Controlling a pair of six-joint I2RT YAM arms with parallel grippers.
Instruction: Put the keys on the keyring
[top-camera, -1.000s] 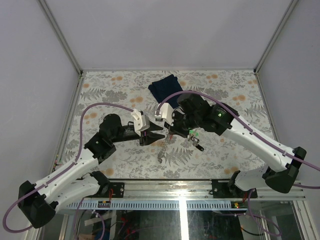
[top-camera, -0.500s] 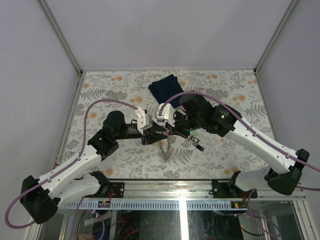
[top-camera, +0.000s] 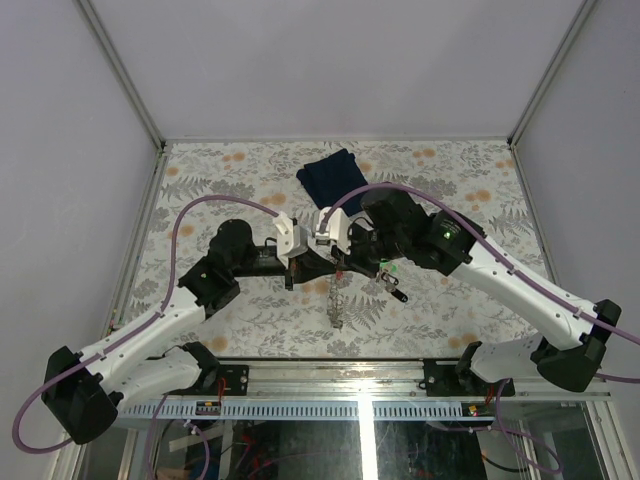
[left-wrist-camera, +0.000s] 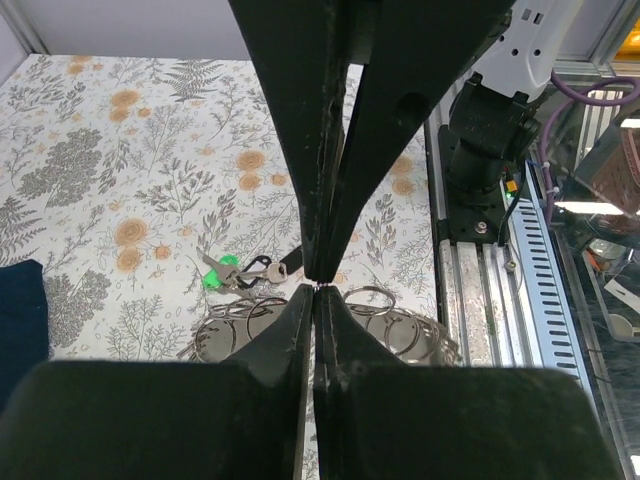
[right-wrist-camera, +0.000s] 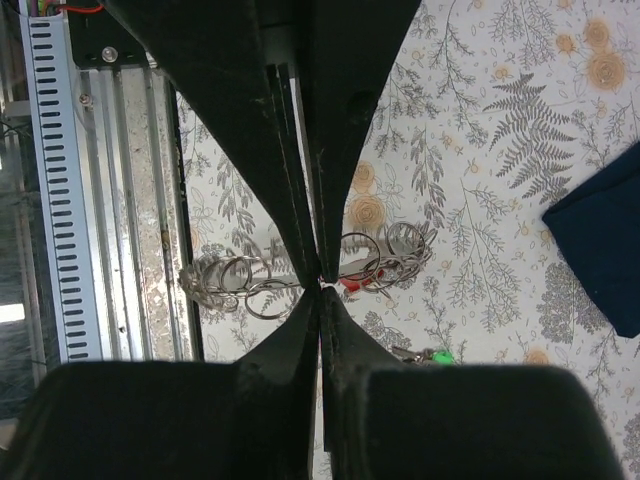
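My two grippers meet tip to tip over the middle of the table. The keyring, a silvery chain of linked rings, trails from that meeting point toward the near edge. The left gripper is shut, with a thin silvery bit of the keyring at its tips. From the other side the right gripper is shut on the same spot. Rings spread to both sides below the tips. The keys lie beside the chain: a green head and a black head.
A dark blue folded cloth lies at the back of the floral table. The metal rail with the arm bases runs along the near edge. White walls close in the left, right and far sides.
The left arm has moved right until its tips meet the right gripper's, and its jaws have closed. The hanging chain has swung from a slant to straight down.
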